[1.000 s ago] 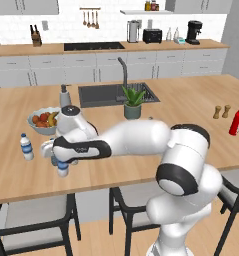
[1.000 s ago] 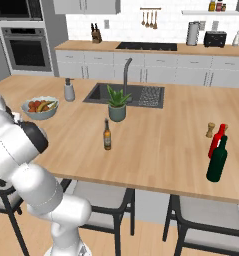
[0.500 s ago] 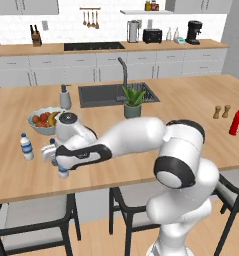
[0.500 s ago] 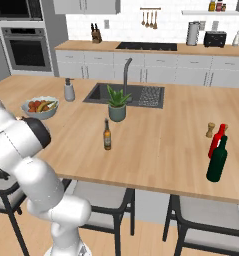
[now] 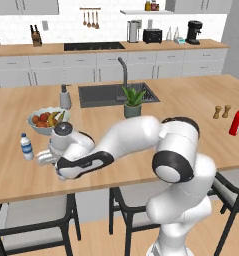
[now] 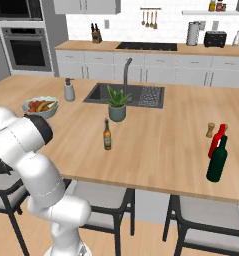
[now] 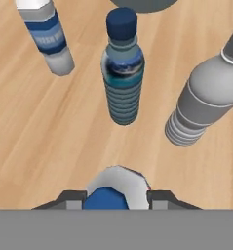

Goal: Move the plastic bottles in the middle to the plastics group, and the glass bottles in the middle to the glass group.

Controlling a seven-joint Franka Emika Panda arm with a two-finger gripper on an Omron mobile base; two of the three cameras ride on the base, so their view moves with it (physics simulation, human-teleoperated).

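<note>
Left base view. Arm stretched low over the left end of the desk. Hand down near the front edge, just in front of the fruit bowl. A labelled water bottle stands upright close by on its left. Fingers are hidden under the wrist here. Far right end: red bottle, with two small shakers beside it.

Right base view. Brown bottle upright in the middle of the desk, alone, in front of the potted plant. Red bottle and green bottle close together at the right end, well apart from the brown one.

Hand view. Looking down the hand. A white-topped bottle with blue on it sits right between the two fingertips, which stand at either side of it. Can't tell whether they are pinching it or only flanking it. Ahead, all upright and apart: the labelled water bottle at upper left, a blue-tinted bottle in the centre, a plain grey bottle on the right.

Judgement: the plastics part is near its end, with the last plastic bottle arriving at the group. Next: leave it standing, part the fingers, and lift straight up so the neighbours aren't knocked. The brown bottle then needs carrying across to the red and green pair.
</note>
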